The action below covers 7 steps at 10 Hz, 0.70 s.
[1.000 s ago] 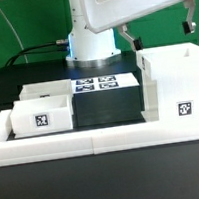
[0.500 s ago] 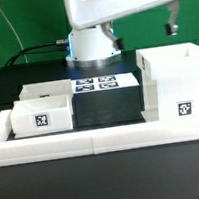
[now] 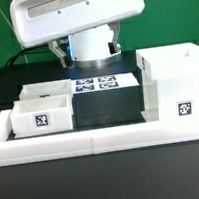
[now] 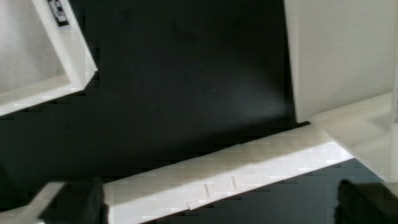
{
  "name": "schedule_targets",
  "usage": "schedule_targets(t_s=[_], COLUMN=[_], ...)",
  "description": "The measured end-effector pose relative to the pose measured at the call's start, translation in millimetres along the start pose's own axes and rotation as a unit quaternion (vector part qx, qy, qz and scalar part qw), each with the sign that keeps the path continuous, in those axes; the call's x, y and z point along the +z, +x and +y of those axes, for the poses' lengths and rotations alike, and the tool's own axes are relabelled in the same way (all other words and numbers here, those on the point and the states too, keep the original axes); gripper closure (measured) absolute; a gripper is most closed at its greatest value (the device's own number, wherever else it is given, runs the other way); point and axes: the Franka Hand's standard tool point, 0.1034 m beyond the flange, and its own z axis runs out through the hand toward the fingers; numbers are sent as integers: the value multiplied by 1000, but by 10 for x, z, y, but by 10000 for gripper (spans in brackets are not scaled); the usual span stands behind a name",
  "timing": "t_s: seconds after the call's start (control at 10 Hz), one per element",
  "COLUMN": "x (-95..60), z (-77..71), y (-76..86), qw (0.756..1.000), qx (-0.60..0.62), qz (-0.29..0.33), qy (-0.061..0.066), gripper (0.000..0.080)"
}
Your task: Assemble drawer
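Observation:
The tall white box shell [image 3: 173, 86] stands at the exterior view's right, with a tag on its front. Two small white trays sit at the left: the front tray [image 3: 43, 115] shows a tag, and the second tray [image 3: 44, 91] is just behind it. My gripper [image 3: 85, 49] hangs high above the middle of the table, open and empty, touching nothing. In the wrist view my gripper [image 4: 217, 202] shows both dark fingers spread wide with nothing between them. That view also shows a tray corner [image 4: 36, 55] and the edge of the shell [image 4: 347, 55].
The marker board [image 3: 96, 85] lies on the black table top between the trays and the shell. A long low white rail [image 3: 93, 141] edges the table front and shows in the wrist view [image 4: 231, 172]. The white robot base [image 3: 91, 43] stands behind.
The hand has swung from above the shell toward the exterior view's left and now hangs over the middle. The drawer parts have not moved.

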Motion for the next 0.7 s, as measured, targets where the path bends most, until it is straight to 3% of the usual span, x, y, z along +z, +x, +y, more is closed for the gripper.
schedule_targets(t_s=[0.3,0.5,0.7], x=[33,142,255], z=[9,59,236], y=[-16,-62,-248], qw=[1000,997,996], qx=[-20,-66,-77], qz=[-7,-20,-12], qy=[-4,-22,-34], gripper=[150,150,150])
